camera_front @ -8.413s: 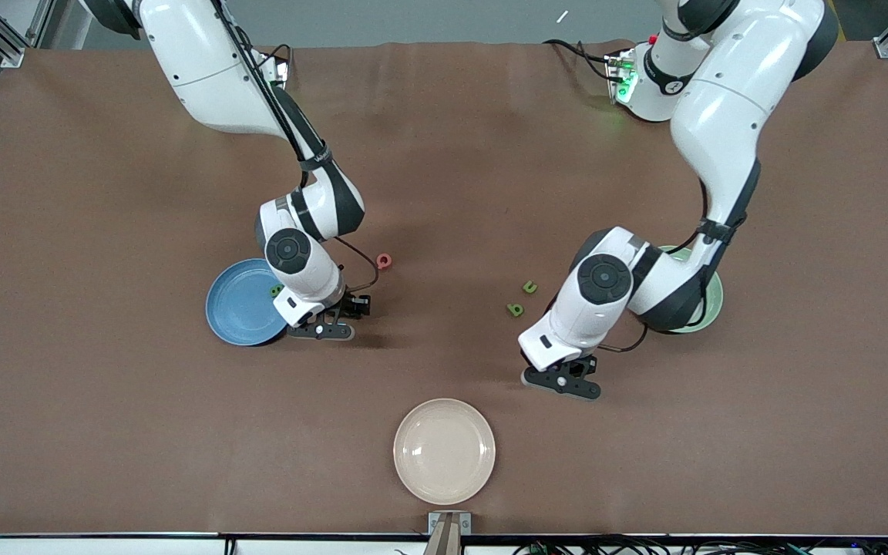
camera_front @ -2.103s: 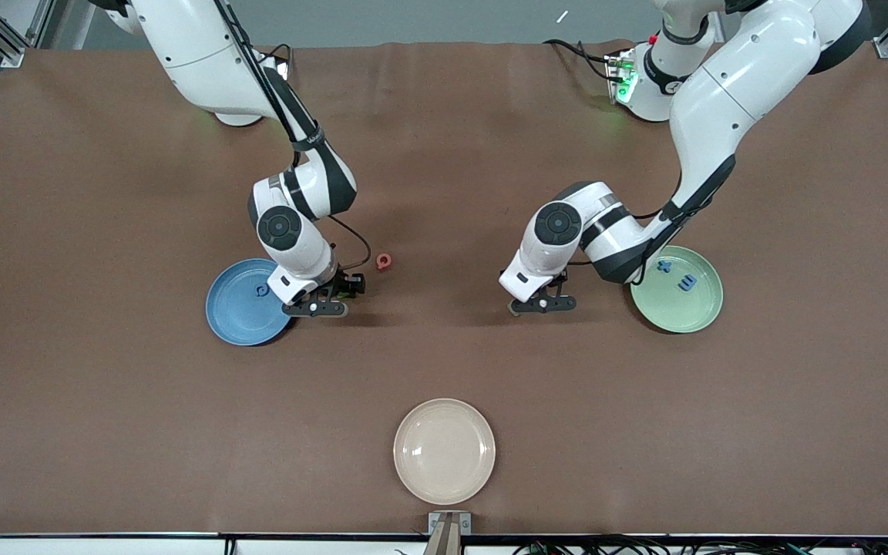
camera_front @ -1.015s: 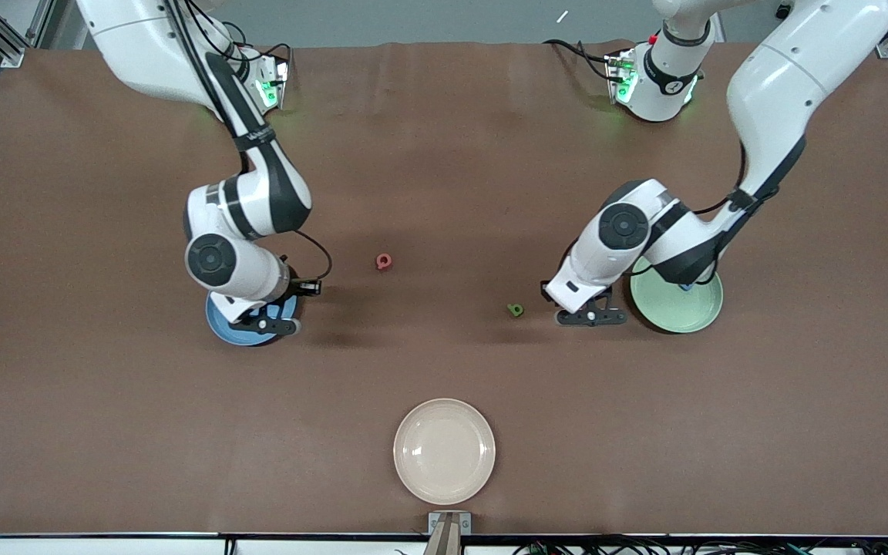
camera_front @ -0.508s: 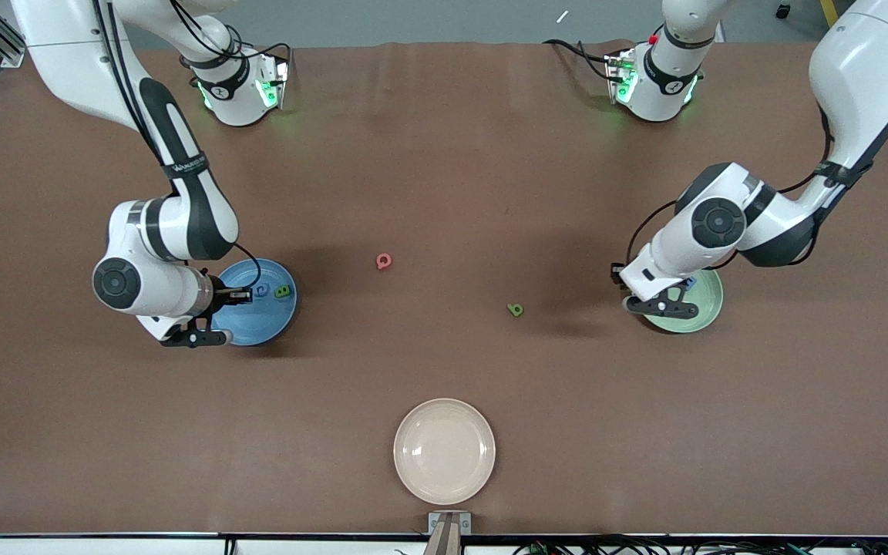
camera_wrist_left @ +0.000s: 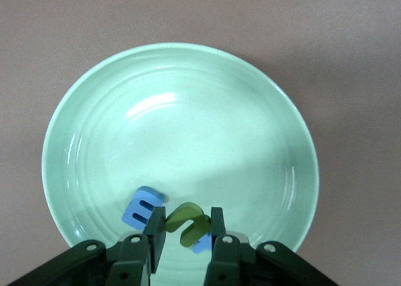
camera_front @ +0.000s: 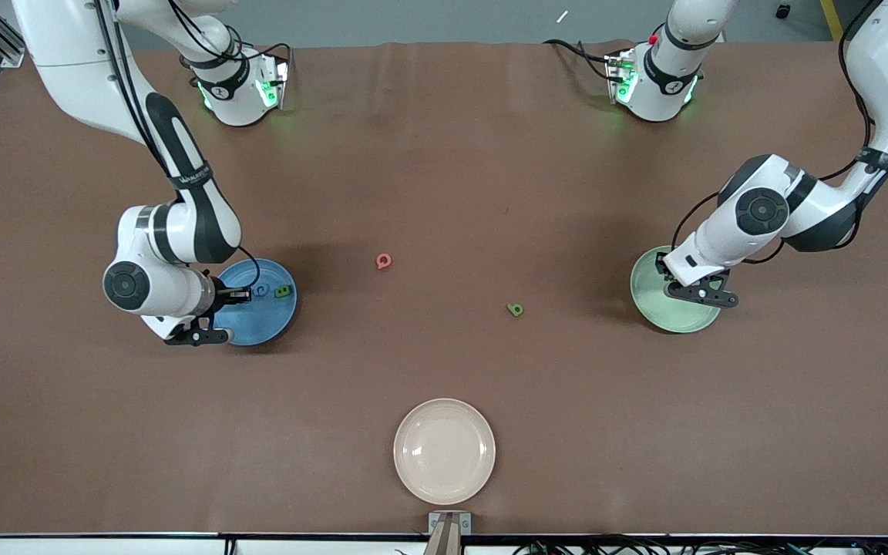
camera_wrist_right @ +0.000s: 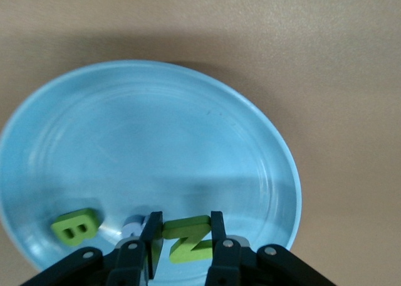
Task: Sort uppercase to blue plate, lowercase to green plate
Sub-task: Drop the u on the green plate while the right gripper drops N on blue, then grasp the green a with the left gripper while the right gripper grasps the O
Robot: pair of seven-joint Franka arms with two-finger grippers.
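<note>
My right gripper (camera_front: 199,337) is over the edge of the blue plate (camera_front: 263,324), shut on a green N (camera_wrist_right: 188,238). The right wrist view shows this gripper (camera_wrist_right: 183,226) above the blue plate (camera_wrist_right: 156,129), where a green B (camera_wrist_right: 76,226) and a partly hidden blue C (camera_wrist_right: 131,226) lie. My left gripper (camera_front: 702,294) is over the green plate (camera_front: 656,308), shut on a green lowercase n/u (camera_wrist_left: 188,223). The left wrist view shows this gripper (camera_wrist_left: 184,218) above the green plate (camera_wrist_left: 188,123), with a blue m (camera_wrist_left: 141,209) and a partly hidden blue x (camera_wrist_left: 203,244).
A pinkish-red Q (camera_front: 384,261) lies on the brown table between the plates, nearer the blue one. A green lowercase q/b (camera_front: 515,310) lies nearer the front camera, toward the green plate. A cream plate (camera_front: 444,451) sits near the table's front edge.
Both arms carried letters from the table middle to their plates. In the last half second my left gripper moved farther over the green plate; my right gripper barely moved.
</note>
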